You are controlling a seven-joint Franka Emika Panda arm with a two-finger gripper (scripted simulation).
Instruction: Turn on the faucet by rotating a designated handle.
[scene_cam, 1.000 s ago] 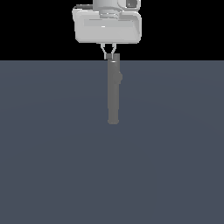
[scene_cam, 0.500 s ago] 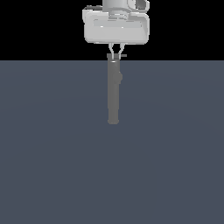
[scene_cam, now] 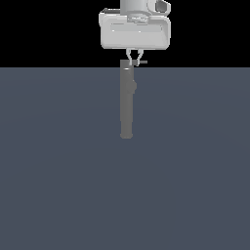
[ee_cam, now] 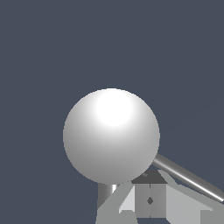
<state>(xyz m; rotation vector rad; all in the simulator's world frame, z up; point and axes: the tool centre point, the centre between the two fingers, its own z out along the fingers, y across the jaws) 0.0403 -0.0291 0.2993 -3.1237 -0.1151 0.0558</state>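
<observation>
shifted rightward, fingers [scene_cam: 135, 54] now meet the handle [scene_cam: 142, 62].

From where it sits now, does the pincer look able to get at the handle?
Probably yes: the pincer hangs right above the faucet, its fingertips level with the handle, and nothing stands between them.

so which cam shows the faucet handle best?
Wrist view: the handle runs as a clear metallic bar out from the faucet cap. Exterior view shows only a tiny stub beside the gripper fingers.
</observation>
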